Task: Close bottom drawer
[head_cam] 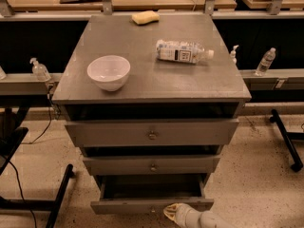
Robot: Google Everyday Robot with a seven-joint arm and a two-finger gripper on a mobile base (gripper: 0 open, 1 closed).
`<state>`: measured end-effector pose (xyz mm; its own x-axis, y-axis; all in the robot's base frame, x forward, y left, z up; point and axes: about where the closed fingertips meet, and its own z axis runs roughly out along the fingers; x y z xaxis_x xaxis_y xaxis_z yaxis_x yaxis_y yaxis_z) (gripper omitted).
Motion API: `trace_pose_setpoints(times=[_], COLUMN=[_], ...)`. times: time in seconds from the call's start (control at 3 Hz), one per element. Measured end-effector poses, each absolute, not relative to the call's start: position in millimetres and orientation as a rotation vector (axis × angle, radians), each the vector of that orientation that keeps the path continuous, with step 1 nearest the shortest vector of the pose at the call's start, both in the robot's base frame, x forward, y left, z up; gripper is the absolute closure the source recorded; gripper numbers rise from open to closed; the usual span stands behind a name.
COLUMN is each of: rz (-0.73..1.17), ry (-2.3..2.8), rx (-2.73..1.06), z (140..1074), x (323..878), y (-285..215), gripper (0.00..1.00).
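The bottom drawer (151,204) is the lowest of three grey drawers in a grey cabinet and stands pulled out, its shallow empty box showing. Its front panel runs along the lower edge of the camera view. My gripper (172,211) comes in from the bottom right on a pale arm and sits right at the drawer's front panel, a little right of its middle. The drawer's knob is in view just left of the gripper.
The top drawer (152,135) and middle drawer (153,166) each stand slightly out. On the cabinet top are a white bowl (109,72), a lying plastic bottle (183,52) and a yellow sponge (145,17). Black stand legs (57,198) lie left; another leg (286,139) lies right.
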<state>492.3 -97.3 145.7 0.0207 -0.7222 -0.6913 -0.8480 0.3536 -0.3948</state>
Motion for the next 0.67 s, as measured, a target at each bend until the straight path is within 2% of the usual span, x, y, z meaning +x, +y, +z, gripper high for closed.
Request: trace_pose_setpoints(times=[0.67], rz=[0.177], ry=[1.711], rx=[-1.382], z=[155.1], x=[526.5], y=[-91.0], gripper=[1.0])
